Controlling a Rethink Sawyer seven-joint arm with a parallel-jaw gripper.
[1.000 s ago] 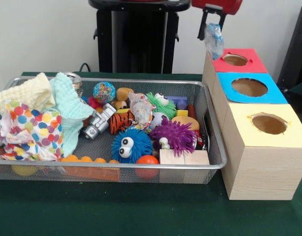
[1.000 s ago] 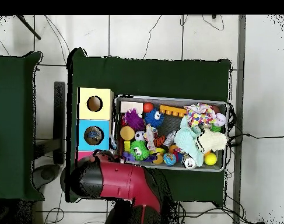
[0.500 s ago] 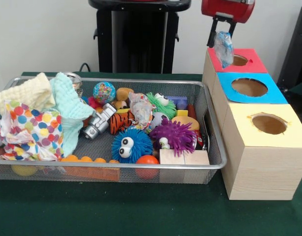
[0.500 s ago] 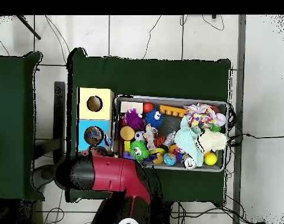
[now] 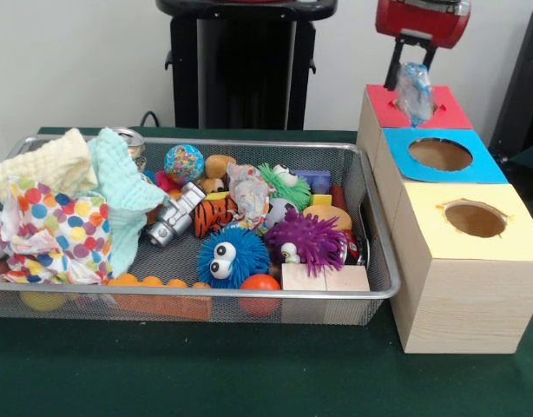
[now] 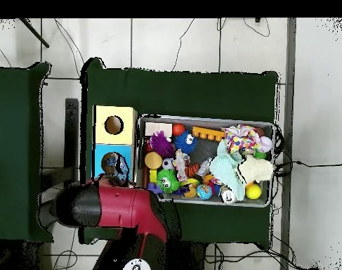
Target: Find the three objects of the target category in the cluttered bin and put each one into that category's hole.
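Gripper (image 5: 413, 71) hangs over the red-topped box (image 5: 440, 111) at the far end of the box row, clamped on a crumpled clear plastic wrapper (image 5: 415, 92) w/ bluish tint, whose lower end hangs above the blue box's hole. Blue-topped box (image 5: 479, 158) and yellow-topped box (image 5: 518, 228) beside it show open holes. Wire mesh bin (image 5: 381, 261) left of the boxes holds cloths (image 5: 54, 200), fuzzy blue ball w/ eyes (image 5: 232, 257), purple spiky ball (image 5: 314, 239), wood blocks (image 5: 325, 278) & other toys.

I see a clear crinkled bag with blue print (image 5: 415, 91) between the black jaws, blue box top beneath, red top and yellow top (image 5: 475, 221) either side.
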